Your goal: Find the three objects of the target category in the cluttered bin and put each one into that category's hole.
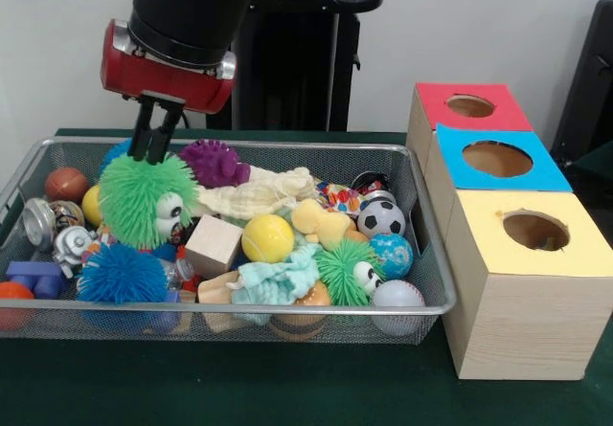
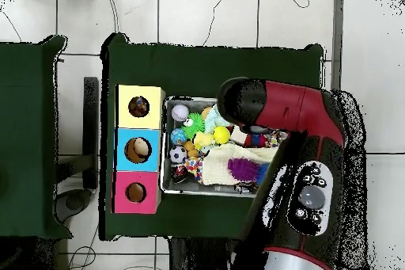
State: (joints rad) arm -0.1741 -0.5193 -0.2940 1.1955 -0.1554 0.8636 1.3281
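The silver wire-mesh bin [image 1: 287, 308] is full of toys; it also shows in the overhead view [image 2: 164, 148]. One white fabric piece with bright dots [image 1: 340, 197] lies at the back right of the bin, next to a soccer ball [image 1: 381, 218]; another such piece shows, partly hidden, in the bin's left part. My gripper [image 1: 150, 156] hangs at the bin's back left, its tips right at the top of a green fuzzy toy [image 1: 148, 199]. In the overhead view the arm [image 2: 241, 100] hides it. The yellow-topped box's round hole [image 1: 535, 231] is right of the bin, nearest the camera [image 2: 139, 108].
A blue-topped box [image 1: 498, 161] and a red-topped box [image 1: 469, 106] stand behind the yellow one. In the bin lie a cream waffle cloth [image 1: 259, 196], a mint cloth [image 1: 278, 278], a wooden cube [image 1: 214, 244], a yellow ball [image 1: 267, 238], a purple spiky ball [image 1: 214, 163] and a blue fuzzy ball [image 1: 122, 275].
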